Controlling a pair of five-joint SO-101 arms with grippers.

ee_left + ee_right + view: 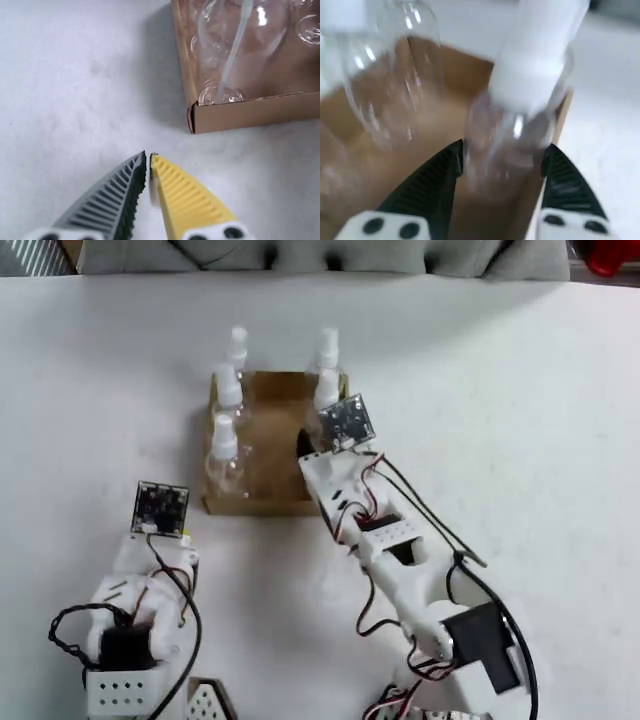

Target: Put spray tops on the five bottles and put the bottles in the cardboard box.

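The cardboard box [268,502] sits mid-table, and several clear bottles with white spray tops stand in it. Three line its left side [224,440] and two its right side. My right gripper [502,150] is shut on the nearer right-hand bottle [507,140], one black finger [437,175] against each side, close to the box's right wall. From above, that bottle [326,390] stands just beyond the right gripper [312,445]. My left gripper [148,158] is shut on nothing, its grey and yellow tips low over the table short of the box corner [192,117].
The left arm [140,590] rests at the front left of the white table [520,400], the right arm [400,560] stretches from the front right to the box. A padded seat edge runs along the far side.
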